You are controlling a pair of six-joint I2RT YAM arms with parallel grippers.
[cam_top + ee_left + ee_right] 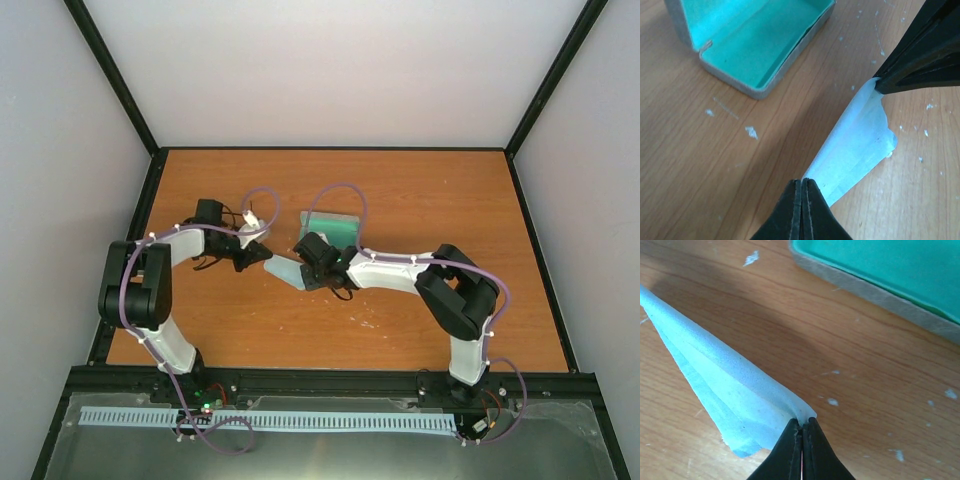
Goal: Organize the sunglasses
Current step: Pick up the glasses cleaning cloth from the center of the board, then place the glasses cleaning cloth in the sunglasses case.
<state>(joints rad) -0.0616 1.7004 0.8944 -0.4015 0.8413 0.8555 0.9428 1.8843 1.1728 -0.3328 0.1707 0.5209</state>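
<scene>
— What have your hands got hold of?

— My left hand is closed tight on one end of the light blue cloth. Its two black fingers meet with no gap at the bottom middle of the left wrist view. My right hand is pinched shut the same way on the other end, at the bottom middle of its own view.

— So the cloth is up off the bench?

— It is stretched between the two hands as a folded, narrowing strip, with its layers showing along one edge. In the left wrist view it runs from the bottom middle up to the right, where the dark fingers of my right hand nip it. I cannot tell whether its lower edge touches the bench.

— And the case?

— The grey case lies open on the bench with its teal lining facing up. It sits in the upper left of the left wrist view and the upper right of the right wrist view. From above it is just beyond my right hand, near the middle of the picture and apart from the cloth. The part of its inside I can see is plain lining.

— Where are the sunglasses?

— I cannot tell. None of the three views shows them.

— Anything else down there?

— Small white flecks are scattered over the orange-brown wood around the cloth and the case.
</scene>
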